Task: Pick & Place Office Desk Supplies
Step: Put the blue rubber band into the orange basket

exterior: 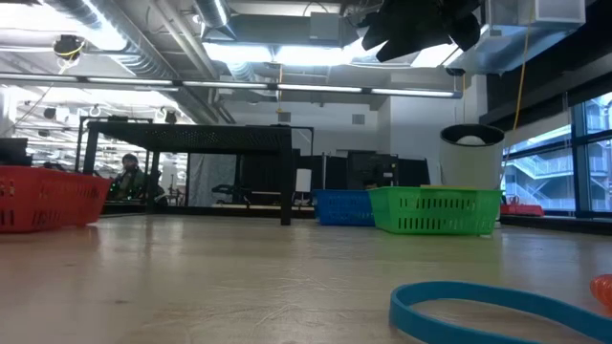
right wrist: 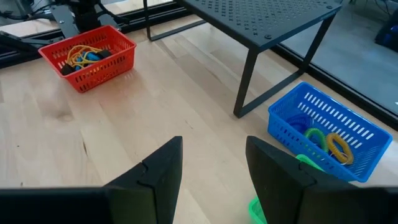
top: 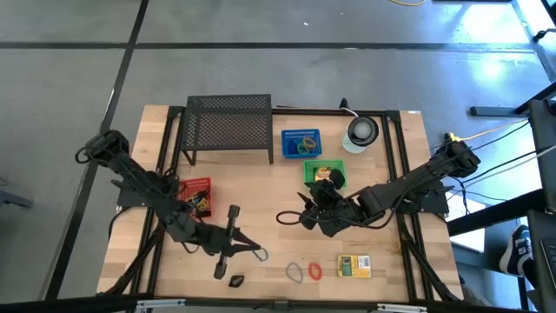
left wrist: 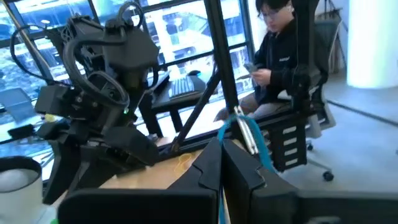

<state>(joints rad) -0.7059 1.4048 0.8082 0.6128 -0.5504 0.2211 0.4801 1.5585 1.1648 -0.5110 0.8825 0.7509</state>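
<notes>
The worktop (top: 278, 169) carried three baskets. The right gripper (right wrist: 211, 165) hovered half-open, empty, above the green basket (top: 323, 170) (blue basket (right wrist: 323, 134) just ahead). The left gripper (left wrist: 227, 165), shut, pinched a blue loop (left wrist: 249, 134).

Bright ceiling lights, window glare, foreground blurred.

The pale wooden desk (top: 261, 183) lies bare between the red plastic basket (top: 195, 196) on the left and the green plastic basket (top: 323, 170), so a pincer could pass there. At the back, the black perforated metal shelf (top: 229, 122) on legs blocks the way, with the blue plastic basket (top: 301, 143) just beside it. Along the front edge, a grey loop (top: 295, 272), an orange loop (top: 314, 270) and a yellow-green box (top: 354, 266) clutter the path.
</notes>
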